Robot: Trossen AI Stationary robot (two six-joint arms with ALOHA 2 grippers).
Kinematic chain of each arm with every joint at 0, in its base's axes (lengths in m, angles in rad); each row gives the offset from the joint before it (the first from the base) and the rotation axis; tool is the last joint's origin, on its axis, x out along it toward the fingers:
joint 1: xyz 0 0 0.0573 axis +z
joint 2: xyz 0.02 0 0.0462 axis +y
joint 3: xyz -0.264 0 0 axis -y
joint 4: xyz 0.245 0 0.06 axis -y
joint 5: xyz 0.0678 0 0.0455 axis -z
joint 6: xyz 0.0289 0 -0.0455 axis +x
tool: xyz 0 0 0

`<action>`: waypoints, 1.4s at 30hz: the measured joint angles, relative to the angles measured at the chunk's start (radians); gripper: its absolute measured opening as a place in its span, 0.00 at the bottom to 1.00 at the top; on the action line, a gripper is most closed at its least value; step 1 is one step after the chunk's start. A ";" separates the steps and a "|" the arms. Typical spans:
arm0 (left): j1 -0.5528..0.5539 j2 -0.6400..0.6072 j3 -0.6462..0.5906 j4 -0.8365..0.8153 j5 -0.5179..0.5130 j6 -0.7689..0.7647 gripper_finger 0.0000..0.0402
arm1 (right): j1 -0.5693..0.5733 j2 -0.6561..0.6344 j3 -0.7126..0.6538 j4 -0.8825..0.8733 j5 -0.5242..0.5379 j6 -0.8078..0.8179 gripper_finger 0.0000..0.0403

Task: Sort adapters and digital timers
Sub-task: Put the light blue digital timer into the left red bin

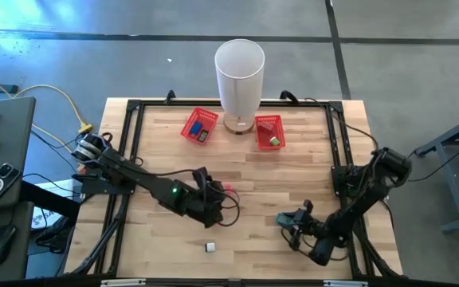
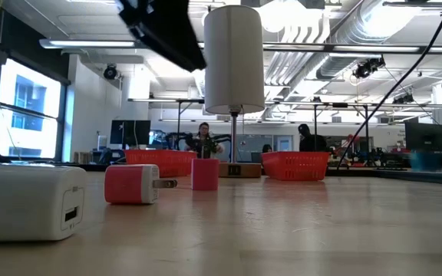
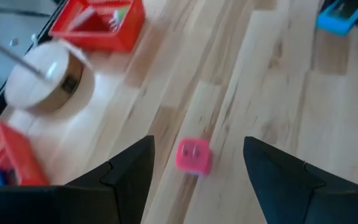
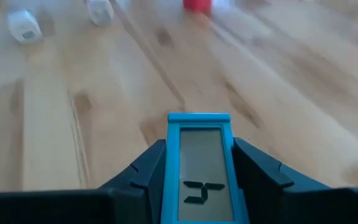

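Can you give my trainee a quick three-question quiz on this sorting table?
1. True or false: the right tool grips a blue digital timer.
2. The pink adapter lies: A) inside a red basket, B) on the bare table, C) in the left tool.
3. What tall white object stands between the baskets?

Key: 1 true. 2 B. 3 The white lamp.
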 joint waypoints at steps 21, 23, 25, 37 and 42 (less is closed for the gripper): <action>0.072 0.043 0.000 0.221 0.145 0.336 0.59 | -0.203 -0.083 0.001 0.279 -0.065 -0.656 0.35; 0.072 0.049 0.000 0.240 0.146 0.370 0.59 | -0.218 -0.122 0.001 0.265 -0.029 -0.688 0.35; 0.071 0.055 -0.001 0.256 0.147 0.404 0.59 | -0.237 -0.163 0.001 0.272 0.008 -0.726 0.35; 0.038 0.084 0.000 0.421 0.182 0.523 0.59 | -0.362 -0.226 0.002 0.447 -0.113 -0.938 0.35; 0.037 0.114 0.000 0.468 0.182 0.568 0.59 | -0.364 -0.225 0.002 0.488 -0.177 -0.949 0.35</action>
